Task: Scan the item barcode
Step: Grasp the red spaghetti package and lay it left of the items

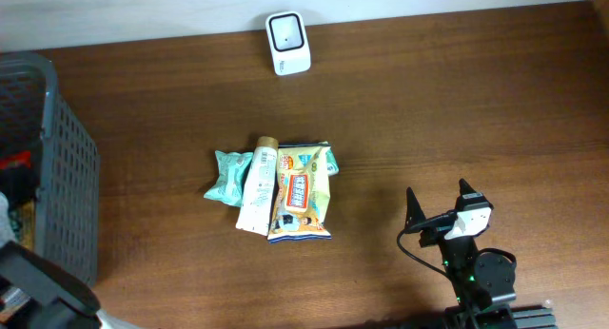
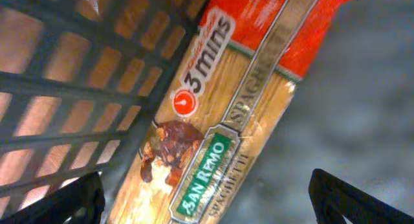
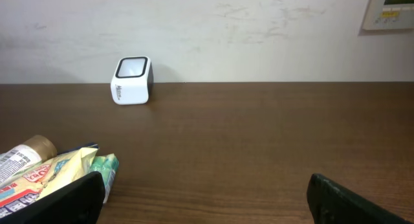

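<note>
While the left gripper (image 2: 206,185) hangs inside the basket (image 1: 67,148) at the table's (image 1: 457,101) left edge, its fingers (image 2: 65,201) are spread as wide as they go, and they've got nothing! Right beneath them lies the spaghetti pack (image 2: 220,114), orange and red, slanting across the left wrist view with one side up against the basket's dark grid wall. The pack sits in the gap between the fingers, but neither finger can be seen touching it.

Over to the right gripper (image 1: 440,203), low near the table's front right, fingers (image 3: 65,198) fully parted too, empty, looking out across bare wood. The scanner (image 1: 286,44), a small white box with a dark window on top, stands at the back edge by the wall, well apart from both arms.

Mid-table there's a little heap: a snack bag (image 1: 303,194), a white tube (image 1: 257,186) with a tan cap lying against its left side, and a teal packet (image 1: 226,175) poking out from under the tube. All three touch, far from either gripper.
</note>
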